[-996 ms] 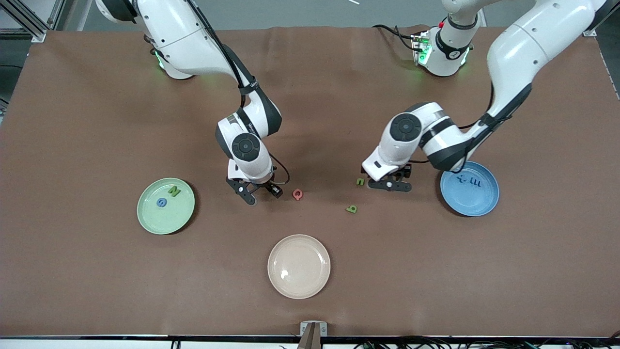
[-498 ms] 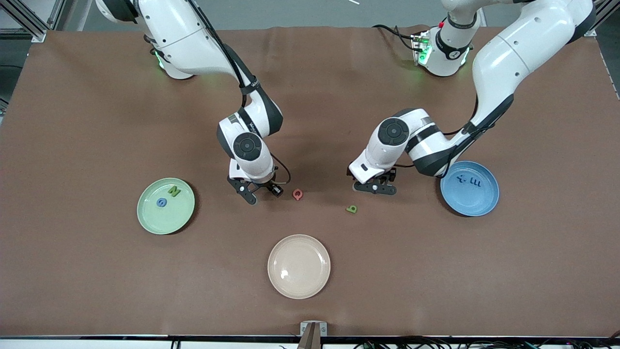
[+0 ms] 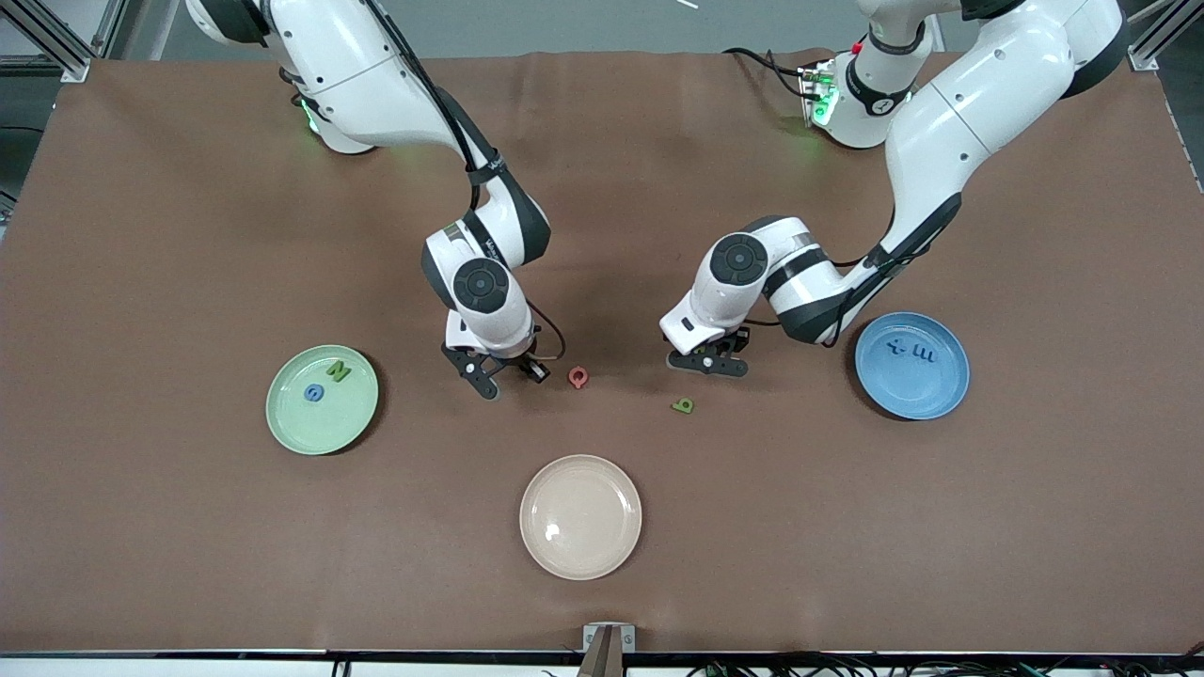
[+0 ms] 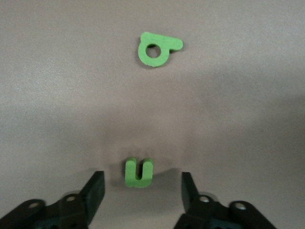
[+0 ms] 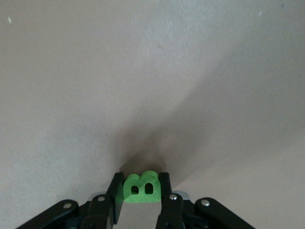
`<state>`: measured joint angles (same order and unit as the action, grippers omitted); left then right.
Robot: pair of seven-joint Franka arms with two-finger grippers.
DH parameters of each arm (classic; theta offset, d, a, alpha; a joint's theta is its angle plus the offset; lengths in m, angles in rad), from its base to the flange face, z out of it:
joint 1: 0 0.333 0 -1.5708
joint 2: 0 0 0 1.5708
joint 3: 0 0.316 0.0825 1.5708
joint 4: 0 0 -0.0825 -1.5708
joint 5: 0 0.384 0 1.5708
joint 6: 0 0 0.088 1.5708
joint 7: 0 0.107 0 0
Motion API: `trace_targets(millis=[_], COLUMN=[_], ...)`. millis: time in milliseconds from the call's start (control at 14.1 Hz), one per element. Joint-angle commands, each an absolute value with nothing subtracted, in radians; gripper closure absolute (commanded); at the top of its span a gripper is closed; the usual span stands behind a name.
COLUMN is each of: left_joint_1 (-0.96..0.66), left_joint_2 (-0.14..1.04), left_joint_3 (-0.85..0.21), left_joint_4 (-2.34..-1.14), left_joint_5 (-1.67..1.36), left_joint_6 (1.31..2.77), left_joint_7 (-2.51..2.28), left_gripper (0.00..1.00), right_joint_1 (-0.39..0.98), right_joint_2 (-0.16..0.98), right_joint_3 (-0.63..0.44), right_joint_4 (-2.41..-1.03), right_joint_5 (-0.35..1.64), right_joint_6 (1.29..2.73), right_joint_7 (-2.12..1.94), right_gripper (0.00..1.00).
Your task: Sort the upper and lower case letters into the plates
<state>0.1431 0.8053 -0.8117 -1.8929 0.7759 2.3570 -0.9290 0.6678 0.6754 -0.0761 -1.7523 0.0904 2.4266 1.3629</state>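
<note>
My right gripper [image 3: 500,373] [image 5: 141,190] is shut on the green B [image 5: 141,187], low over the mat beside the pink Q [image 3: 578,377]. My left gripper [image 3: 707,364] [image 4: 142,192] is open, low over the mat, with the green n [image 4: 138,172] lying between its fingers. The n is hidden in the front view. The green b/q shape [image 3: 683,405] [image 4: 157,47] lies nearer the front camera. The mint plate [image 3: 292,423] holds the blue G [image 3: 313,393] and green N [image 3: 339,371]. The blue plate [image 3: 917,395] holds the blue x [image 3: 900,349] and m [image 3: 924,354].
A cream-beige plate [image 3: 580,516] sits empty near the front edge, midway along the table. The brown mat [image 3: 188,235] covers the table. Both arms reach in from the robots' side toward the middle.
My left gripper has moved from beside the blue plate toward the right arm's end and now covers the green n in the front view. My right gripper has barely moved.
</note>
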Motion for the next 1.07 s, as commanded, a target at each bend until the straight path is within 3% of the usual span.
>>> trace_targets(millis=[0,213,498,783,996], left_joint_1=[0.115,0.092,0.094,0.101,0.113], left_joint_2=[0.833,0.833,0.831,0.824,0.798], left_joint_3=[-0.790,-0.765,-0.764,-0.764,-0.765], left_joint_4=[-1.853,-1.848,-1.853,-1.855,-1.856], left_joint_5=[0.762,0.762,0.761,0.759,0.759], left_joint_6=[2.365,2.365,2.365,2.364,2.330], left_joint_7=[-0.925,-0.927,-0.928,-0.943,-0.959], left_gripper=[0.37,0.46,0.61,0.85,0.88], right_joint_1=[0.603,0.499,0.355,0.236,0.164], right_joint_2=[0.649,0.582,0.545,0.534,0.532], right_joint_3=[-0.071,-0.071,-0.071,-0.071,-0.071], right_joint_4=[-1.733,-1.736,-1.744,-1.752,-1.804], right_joint_5=[0.069,0.069,0.069,0.069,0.067], right_joint_6=[2.352,2.228,2.186,2.167,2.195], right_joint_7=[1.300,1.111,0.861,0.681,0.563], right_gripper=[1.00,1.00,1.00,0.99,0.99])
